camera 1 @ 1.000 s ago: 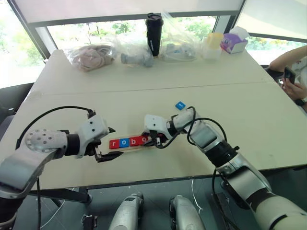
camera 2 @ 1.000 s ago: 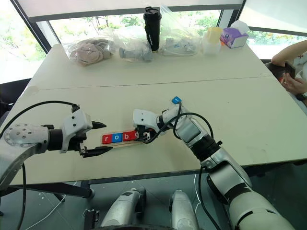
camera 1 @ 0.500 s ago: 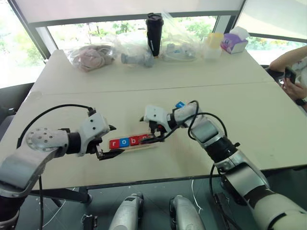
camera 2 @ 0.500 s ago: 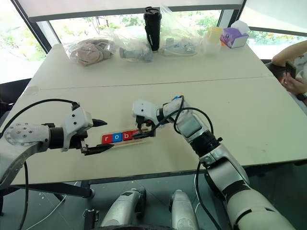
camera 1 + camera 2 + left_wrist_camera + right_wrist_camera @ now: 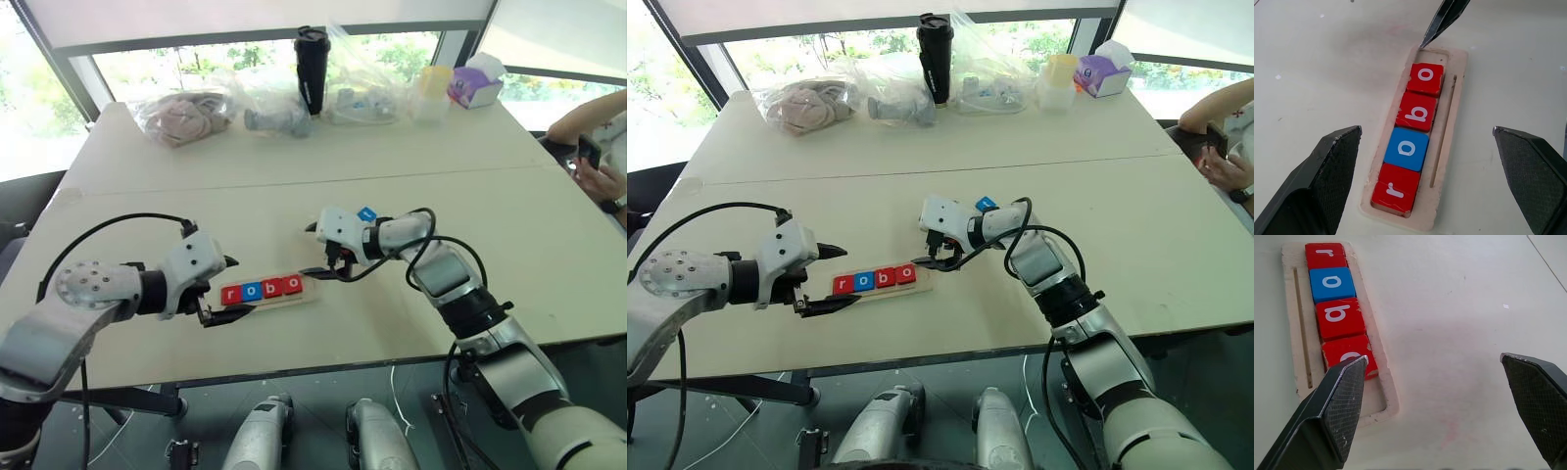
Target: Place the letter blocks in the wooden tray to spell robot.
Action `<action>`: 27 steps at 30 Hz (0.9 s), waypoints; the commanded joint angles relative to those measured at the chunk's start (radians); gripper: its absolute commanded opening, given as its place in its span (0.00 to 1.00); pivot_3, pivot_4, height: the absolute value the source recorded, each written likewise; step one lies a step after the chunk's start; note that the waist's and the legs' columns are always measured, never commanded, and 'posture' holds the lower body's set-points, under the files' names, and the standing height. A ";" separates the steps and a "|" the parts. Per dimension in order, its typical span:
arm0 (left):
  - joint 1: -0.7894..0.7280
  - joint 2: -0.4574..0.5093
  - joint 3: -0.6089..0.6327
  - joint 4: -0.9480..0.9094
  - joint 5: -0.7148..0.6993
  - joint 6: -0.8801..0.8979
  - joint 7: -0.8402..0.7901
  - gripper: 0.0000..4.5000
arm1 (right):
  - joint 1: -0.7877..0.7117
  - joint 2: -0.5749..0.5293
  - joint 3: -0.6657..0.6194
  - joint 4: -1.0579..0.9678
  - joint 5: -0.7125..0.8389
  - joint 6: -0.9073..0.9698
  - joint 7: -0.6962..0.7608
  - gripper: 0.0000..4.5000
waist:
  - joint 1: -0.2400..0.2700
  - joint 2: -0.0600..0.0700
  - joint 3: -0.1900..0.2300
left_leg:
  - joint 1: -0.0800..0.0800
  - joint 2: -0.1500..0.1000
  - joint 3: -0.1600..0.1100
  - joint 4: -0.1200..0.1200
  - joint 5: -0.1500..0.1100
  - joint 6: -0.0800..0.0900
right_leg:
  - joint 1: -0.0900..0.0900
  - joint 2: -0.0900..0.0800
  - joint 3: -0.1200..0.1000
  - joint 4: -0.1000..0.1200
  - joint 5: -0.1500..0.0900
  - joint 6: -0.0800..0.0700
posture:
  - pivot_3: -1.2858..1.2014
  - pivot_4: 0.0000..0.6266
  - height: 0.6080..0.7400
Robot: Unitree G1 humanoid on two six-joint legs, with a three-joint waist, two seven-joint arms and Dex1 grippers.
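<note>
The wooden tray (image 5: 310,291) lies on the table in front of me and holds four letter blocks in a row: red r (image 5: 1396,188), blue o (image 5: 1406,148), red b (image 5: 1418,111) and red o (image 5: 1425,78). The slot at the tray's right end is bare. A blue letter block (image 5: 366,213) lies farther back, partly behind my right hand. My left gripper (image 5: 231,288) stands open around the tray's left end. My right gripper (image 5: 312,251) is open and empty just past the tray's right end, and its lower fingertip (image 5: 1442,19) hangs near that end.
Along the table's far edge stand a black tumbler (image 5: 313,69), plastic bags (image 5: 186,116) with soft things, a yellow-lidded container (image 5: 434,93) and a purple tissue box (image 5: 475,80). A person's hand with a phone (image 5: 591,154) is at the right edge.
My right gripper opened and let go of the second red o block in the tray. It then rose and moved farther across the table. The left gripper stayed put.
</note>
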 commanded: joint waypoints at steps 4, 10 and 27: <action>-0.019 0.001 0.013 -0.007 -0.006 -0.006 0.001 1.00 | 0.009 -0.012 0.012 -0.003 -0.025 -0.034 -0.004 1.00 | 0.001 0.000 0.000 | 0.000 0.000 0.000 0.000 0.000 0.000 | 0.001 0.000 0.000 0.000 0.000 0.000 | 0.52 0.24 1.00; -0.017 0.002 0.017 -0.009 -0.007 -0.006 0.001 1.00 | 0.019 -0.016 0.030 0.018 -0.045 -0.058 -0.005 1.00 | 0.001 0.000 0.000 | 0.000 0.000 0.000 0.000 0.000 0.000 | 0.002 0.000 0.000 0.000 -0.001 -0.002 | 0.52 0.24 1.00; -0.027 -0.007 0.012 -0.011 -0.012 -0.002 0.010 1.00 | 0.028 0.017 0.046 0.033 -0.058 -0.064 -0.010 1.00 | 0.001 0.000 0.000 | 0.000 0.000 0.000 0.000 0.000 0.000 | 0.002 0.000 0.000 0.000 0.000 -0.001 | 0.52 0.24 1.00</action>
